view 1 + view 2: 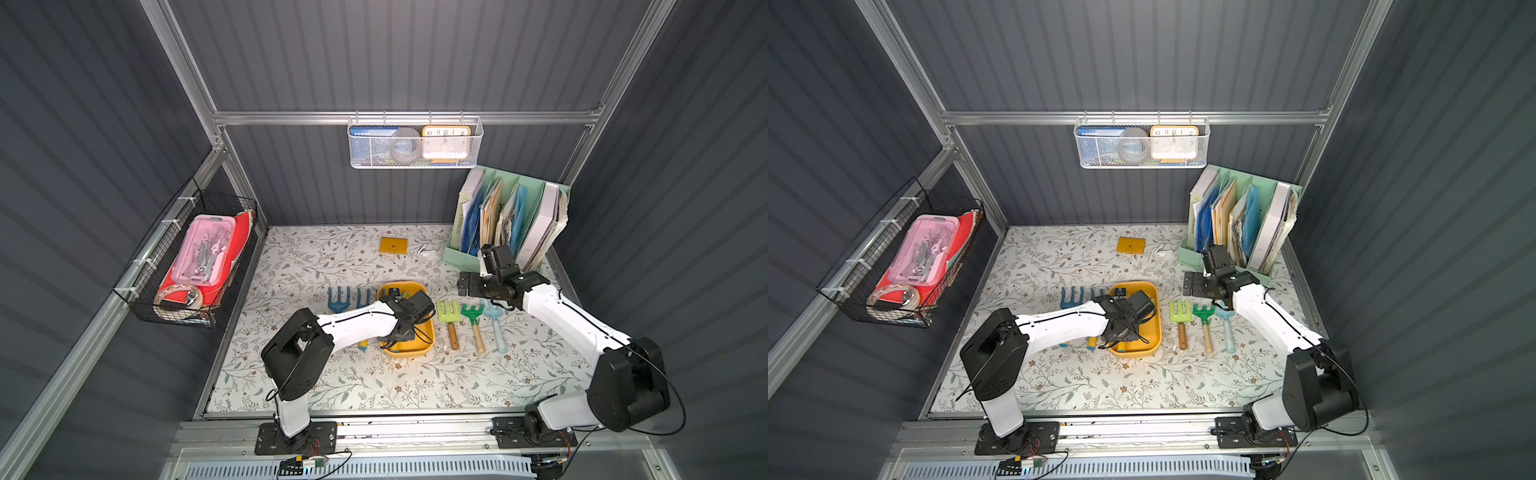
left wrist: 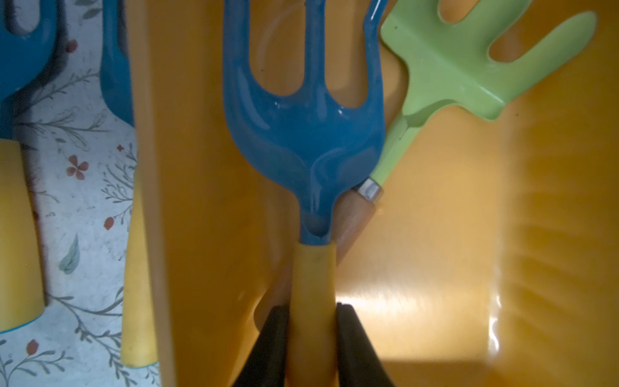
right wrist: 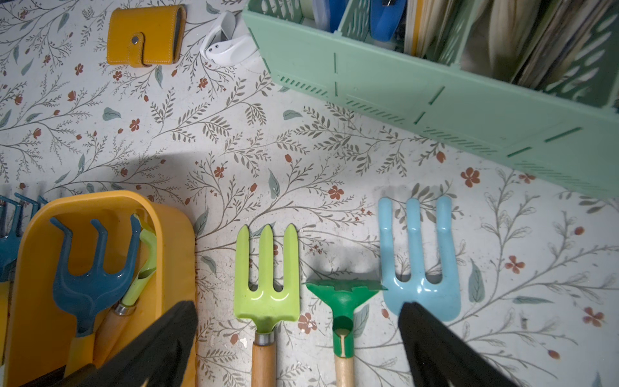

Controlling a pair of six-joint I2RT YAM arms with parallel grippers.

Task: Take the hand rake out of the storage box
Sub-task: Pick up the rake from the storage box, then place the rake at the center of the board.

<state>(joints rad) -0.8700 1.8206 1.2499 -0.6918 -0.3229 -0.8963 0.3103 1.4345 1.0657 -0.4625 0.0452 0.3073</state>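
Note:
The mustard-yellow storage box (image 1: 430, 341) (image 1: 1158, 332) sits mid-table. Inside it lies a blue hand rake (image 2: 301, 134) (image 3: 90, 278) with a yellow handle. It rests across a light green tool (image 2: 452, 73) that has a wooden handle. My left gripper (image 2: 312, 311) (image 1: 400, 318) (image 1: 1123, 316) reaches down into the box, with a black finger pressed against each side of the rake's yellow handle. In both top views the wrist hides most of the rake. My right gripper (image 3: 298, 311) (image 1: 467, 284) (image 1: 1192, 284) hovers open and empty above the tools lying to the right of the box.
Right of the box lie a light green fork (image 1: 448, 313), a dark green rake (image 1: 471, 311) and a pale blue fork (image 1: 494, 313). Blue tools (image 1: 337, 299) lie left of it. A mint file organiser (image 1: 498, 224), yellow wallet (image 1: 392, 245) and white clip (image 1: 426, 250) stand behind. A black wire basket (image 1: 187, 266) hangs on the left wall.

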